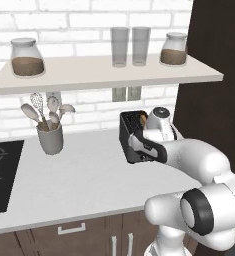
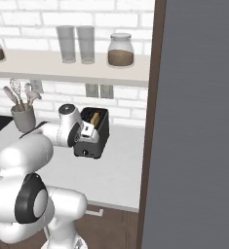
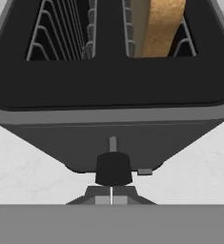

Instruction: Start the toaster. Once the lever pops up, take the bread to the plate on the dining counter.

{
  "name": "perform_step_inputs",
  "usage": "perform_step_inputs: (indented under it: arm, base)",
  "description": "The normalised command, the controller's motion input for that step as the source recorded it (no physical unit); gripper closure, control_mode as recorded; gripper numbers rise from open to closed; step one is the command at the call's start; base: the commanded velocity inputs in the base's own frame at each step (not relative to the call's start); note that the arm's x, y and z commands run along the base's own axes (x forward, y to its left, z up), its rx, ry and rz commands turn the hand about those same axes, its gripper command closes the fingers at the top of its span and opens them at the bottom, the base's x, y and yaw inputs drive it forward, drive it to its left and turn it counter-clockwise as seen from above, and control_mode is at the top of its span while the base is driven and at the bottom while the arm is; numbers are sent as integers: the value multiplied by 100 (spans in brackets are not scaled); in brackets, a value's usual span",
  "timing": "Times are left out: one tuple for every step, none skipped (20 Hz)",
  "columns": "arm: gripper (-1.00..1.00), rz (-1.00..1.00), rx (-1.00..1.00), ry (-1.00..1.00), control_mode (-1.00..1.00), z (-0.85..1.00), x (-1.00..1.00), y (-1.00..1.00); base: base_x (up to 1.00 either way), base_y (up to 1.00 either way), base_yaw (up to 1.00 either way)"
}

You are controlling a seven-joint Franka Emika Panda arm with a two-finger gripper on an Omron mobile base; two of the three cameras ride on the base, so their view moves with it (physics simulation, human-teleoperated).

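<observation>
The toaster (image 1: 134, 135) stood on the white counter (image 1: 79, 185) at the centre right of the left base view, and just left of centre in the right base view, near the brick wall. The bread (image 3: 163, 26) sat upright in one slot, at the upper right of the hand view; the other slot, at the upper left, showed bare wire guides.

The gripper (image 3: 111, 196) had its two fingertips pressed together with barely a seam between them, at the bottom centre of the hand view. They sat just below the round black lever knob (image 3: 113, 167) on the toaster's narrow face, at or against it; whether they truly touched could not be told. They pinched nothing that could be seen.

The hand view gave the lever, its slot and a small pale control beside it. The base views gave instead the setting: a grey utensil holder (image 1: 50, 137) at centre left, a black cooktop (image 1: 1, 175) at the left edge, and a shelf (image 1: 104, 72) above with two jars and two glasses. The right base view added a tall dark panel (image 2: 199, 121) over its right half.

The arm reached forward from the base, elbow bent, its wrist lowered over the toaster's near end.
</observation>
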Motion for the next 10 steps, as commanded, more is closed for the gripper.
perform_step_inputs:
  arm:
    - [100,0,0,0,-100,0,0,0]
    - [100,0,0,0,-100,0,0,0]
    - [100,0,0,0,-100,0,0,0]
    - [100,0,0,0,-100,4,0,0]
    - [100,0,0,0,-100,11,0,0]
    - [100,0,0,0,-100,14,0,0]
    - [100,0,0,0,-100,26,0,0]
    - [100,0,0,0,-100,51,0,0]
    - [100,0,0,0,-100,49,0,0]
    - [100,0,0,0,-100,44,0,0]
  base:
    - [0,0,0]
    - [0,0,0]
    - [0,0,0]
    - [0,0,0]
    - [0,0,0]
    - [0,0,0]
    - [0,0,0]
    - [0,0,0]
    - [0,0,0]
    - [0,0,0]
